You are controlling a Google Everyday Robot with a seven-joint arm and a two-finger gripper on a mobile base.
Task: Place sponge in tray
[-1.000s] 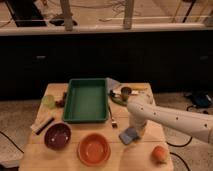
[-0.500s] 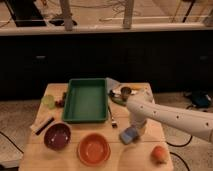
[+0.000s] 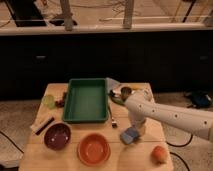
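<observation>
Sponge (image 3: 129, 134): I am seeing it lying on the desk (image 3: 150, 145) near the front edge, right of the orange bowl (image 3: 93, 148), well apart from the tray.
Tray (image 3: 86, 100): I am reading it as sitting toward the back edge, left of the arm, with nothing in it.
End effector (image 3: 136, 126): I am holding it just above the sponge, at its back edge; I cannot tell whether it is released or clenched.
Step in hand: I am judging it as grasping the sponge.
Doing it well: I am planning to centre over the pad, press down lightly, and clench firmly before lifting.
Watch: I am keeping clear of the orange fruit (image 3: 159, 154) near the front right corner.
</observation>
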